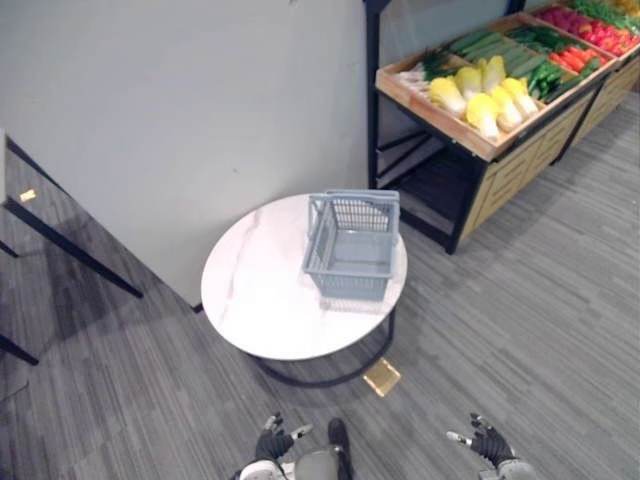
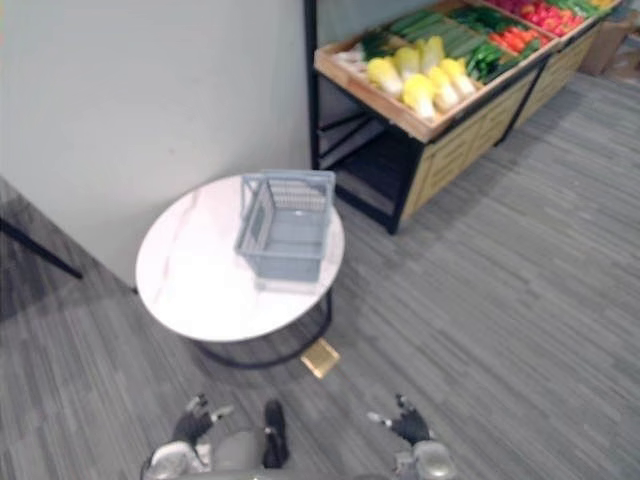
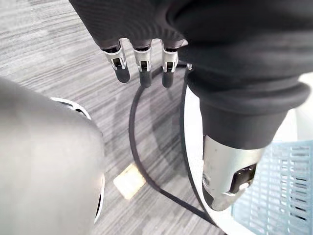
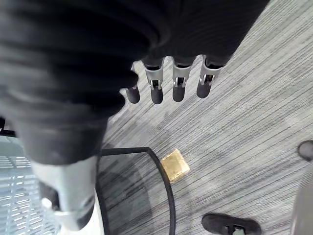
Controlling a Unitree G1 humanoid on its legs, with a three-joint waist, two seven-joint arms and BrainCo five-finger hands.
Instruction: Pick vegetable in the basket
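An empty grey-blue plastic basket (image 1: 352, 250) stands on the right half of a round white marble table (image 1: 260, 290). The vegetables lie in a wooden stand (image 1: 440, 118) at the far right: yellow-white cabbages (image 1: 485, 100), green cucumbers (image 1: 490, 45) and red tomatoes (image 1: 600, 30). My left hand (image 1: 272, 440) and right hand (image 1: 490, 440) hang a little higher than the table top, at the near side of the table. Both are open with straight fingers (image 3: 142, 68) (image 4: 178, 81) and hold nothing. Each wrist view catches a corner of the basket (image 3: 274, 196) (image 4: 14, 196).
A grey wall (image 1: 200, 100) rises behind the table. A small gold plate (image 1: 382, 377) is set in the grey carpet by the table's black ring base. Open carpet lies between the table and the stand. Dark slanted legs (image 1: 70, 250) stand at the left.
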